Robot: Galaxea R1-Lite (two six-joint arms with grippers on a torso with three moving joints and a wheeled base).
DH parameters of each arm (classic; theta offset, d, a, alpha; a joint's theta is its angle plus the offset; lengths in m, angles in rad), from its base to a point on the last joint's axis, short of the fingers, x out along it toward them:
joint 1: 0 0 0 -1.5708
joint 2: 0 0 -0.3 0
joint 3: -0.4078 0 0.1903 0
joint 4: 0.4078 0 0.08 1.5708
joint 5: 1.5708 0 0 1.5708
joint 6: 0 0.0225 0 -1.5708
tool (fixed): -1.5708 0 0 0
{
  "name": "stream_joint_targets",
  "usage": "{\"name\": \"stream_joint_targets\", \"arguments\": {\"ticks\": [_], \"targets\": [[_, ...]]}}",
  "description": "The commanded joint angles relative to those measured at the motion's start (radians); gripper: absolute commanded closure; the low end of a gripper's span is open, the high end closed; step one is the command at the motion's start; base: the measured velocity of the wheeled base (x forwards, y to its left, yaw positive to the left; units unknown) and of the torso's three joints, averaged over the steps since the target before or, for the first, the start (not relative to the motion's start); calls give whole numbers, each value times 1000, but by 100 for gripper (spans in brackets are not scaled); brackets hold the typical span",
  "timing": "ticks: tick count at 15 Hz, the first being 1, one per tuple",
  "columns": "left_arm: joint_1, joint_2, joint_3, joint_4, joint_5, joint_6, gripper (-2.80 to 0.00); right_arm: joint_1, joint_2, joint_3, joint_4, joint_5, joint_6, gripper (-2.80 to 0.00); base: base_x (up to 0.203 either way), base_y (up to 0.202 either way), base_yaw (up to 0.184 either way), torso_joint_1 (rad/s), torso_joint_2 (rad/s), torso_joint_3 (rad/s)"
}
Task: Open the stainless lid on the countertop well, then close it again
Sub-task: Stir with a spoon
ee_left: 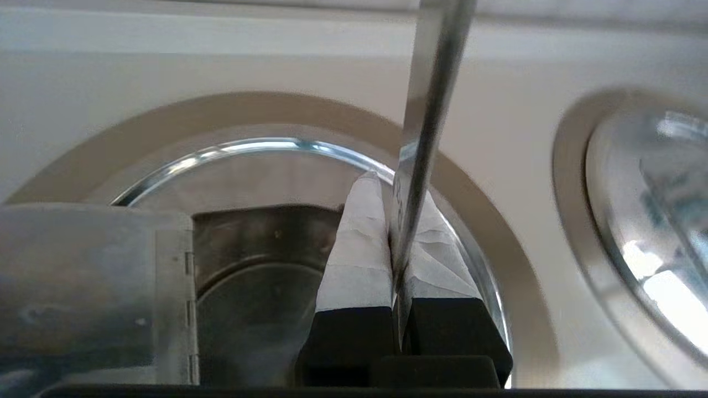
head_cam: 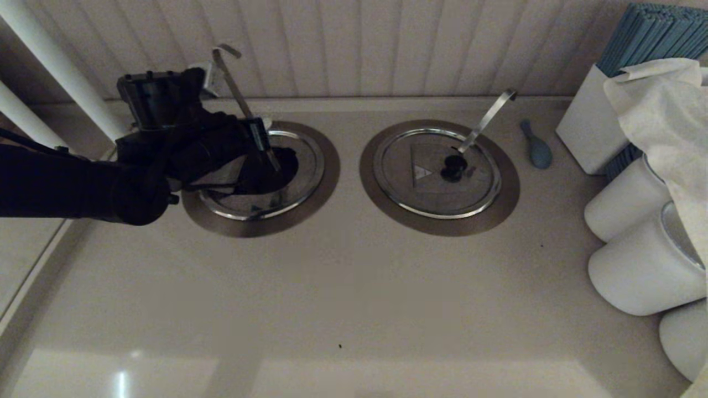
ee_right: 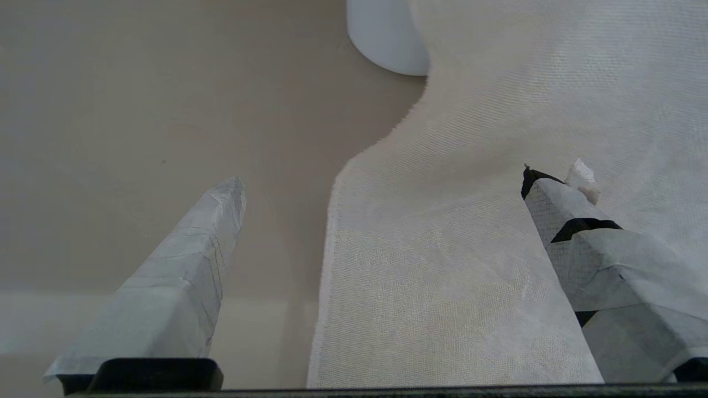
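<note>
L gripper point(ee_left: 395, 188): sits over the left-hand well, fingers pressed together, clamped on the thin ladle handle point(ee_left: 437, 83); whether the black knob is also caught cannot be told, hidden by the fingers
Stainless lid point(ee_left: 83, 287): hinged type; one half is seen tipped up beside the gripper, hinge line visible in the L wrist view; dark opening is exposed below it
Countertop well point(head_cam: 310, 182): left one of the pair, chrome rim inside a bronze-grey flange, near the back wall; partly covered by the L arm in the head view
Twin lid point(head_cam: 426, 182): flat and shut on the right-hand well, not touched
R gripper point(ee_right: 381, 182): parked, fingers wide apart, nothing between them; hangs over a white cloth point(ee_right: 470, 276) and bare counter
Step in hand (judged): lid approx. open; lowering it back is due next
How to do it well: flap to be brought down along its hinge arc, not dragged sideways; grip to be kept firm so the slim handle is not let slip; ladle handle to be kept in its slot; flap to be seated flush on the rim before release, no drop
</note>
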Motion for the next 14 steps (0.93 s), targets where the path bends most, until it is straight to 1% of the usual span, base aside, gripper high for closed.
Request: {"name": "stream_joint_targets", "arguments": {"ticks": [1, 2, 3, 4, 6, 7, 9, 10, 11, 12, 13, 14], "targets": [[13, -12, 15, 6, -1, 57, 0, 0, 0, 0, 0, 0, 0, -280, 0, 0, 0, 0, 0, 0], [24, -19, 25, 40, -1, 108, 0, 0, 0, 0, 0, 0, 0, -280, 0, 0, 0, 0, 0, 0], [28, -25, 27, 67, 1, 123, 0, 0, 2, 0, 0, 0, 0, -280, 0, 0, 0, 0, 0, 0], [34, -19, 25, 70, 6, 136, 0, 0, 1, 0, 0, 0, 0, -280, 0, 0, 0, 0, 0, 0], [50, -3, 21, 64, 20, 200, 0, 0, 0, 0, 0, 0, 0, -280, 0, 0, 0, 0, 0, 0], [51, 9, 6, 60, 36, 200, 0, 0, 1, 0, 0, 0, 0, -280, 0, 0, 0, 0, 0, 0], [49, 47, -37, 43, 77, 167, 0, 0, 0, 0, 0, 0, 0, -280, 0, 0, 0, 0, 0, 0], [48, 70, -45, -5, 96, 160, 0, 0, 2, 0, 0, 0, 0, -280, 0, 0, 0, 0, 0, 0], [48, 89, -48, -69, 106, 157, 0, 0, 0, 0, 0, 0, 0, -280, 0, 0, 0, 0, 0, 0], [46, 97, -49, -108, 110, 153, 0, 0, 2, 0, 0, 0, 0, -280, 0, 0, 0, 0, 0, 0], [35, 92, -45, -109, 109, 136, 0, 0, 2, 0, 0, 0, 0, -280, 0, 0, 0, 0, 0, 0], [18, 85, -42, -108, 104, 94, 0, 0, 2, 0, 0, 0, 0, -280, 0, 0, 0, 0, 0, 0]]}}
